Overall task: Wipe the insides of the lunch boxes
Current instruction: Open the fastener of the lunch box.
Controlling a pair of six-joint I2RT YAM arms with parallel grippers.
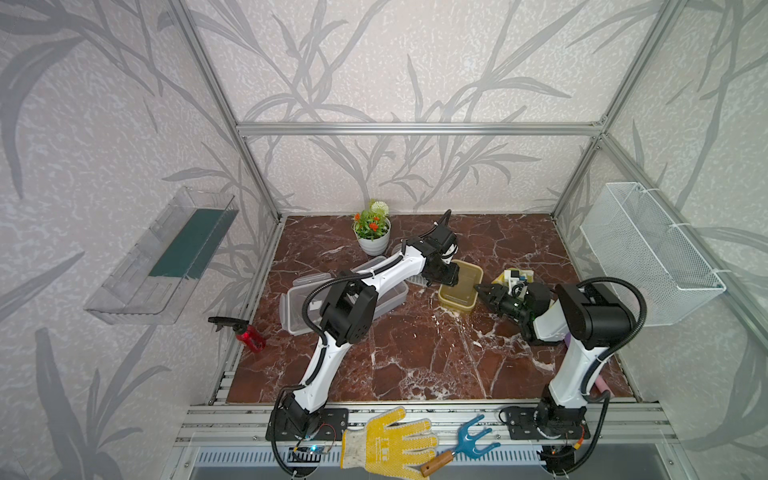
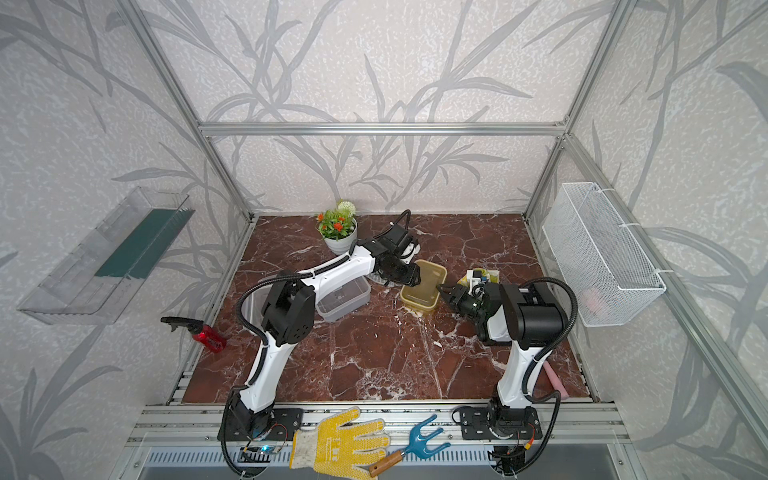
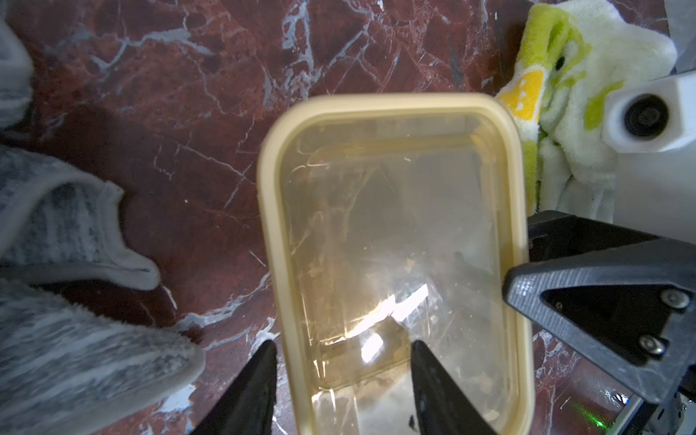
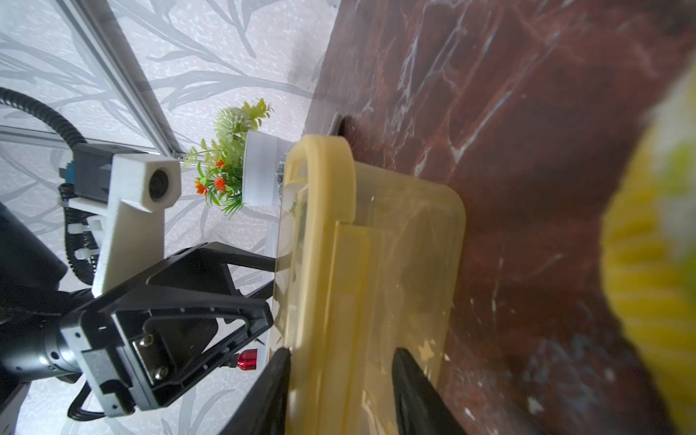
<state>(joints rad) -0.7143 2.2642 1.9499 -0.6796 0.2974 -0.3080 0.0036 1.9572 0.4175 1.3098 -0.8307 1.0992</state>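
The amber lunch box (image 1: 462,286) (image 2: 424,284) stands open and empty on the marble table, lid off. My left gripper (image 1: 451,276) (image 3: 342,342) is open astride its near wall, with one finger outside and one inside the amber lunch box (image 3: 395,211). My right gripper (image 1: 478,289) (image 4: 341,352) is open at the opposite side, its jaws around the rim and side clip of the amber lunch box (image 4: 395,244); one finger touches the rim. The clear greyish lunch box (image 1: 297,309) (image 2: 345,299) sits further left, partly hidden by my left arm.
A yellow, green and white cloth (image 1: 517,275) (image 3: 583,94) lies behind the right gripper. A grey cloth (image 3: 75,301) lies beside the amber box. Also here: white flower pot (image 1: 372,243), red spray bottle (image 1: 251,337), wire basket (image 1: 648,253), wall tray (image 1: 162,257).
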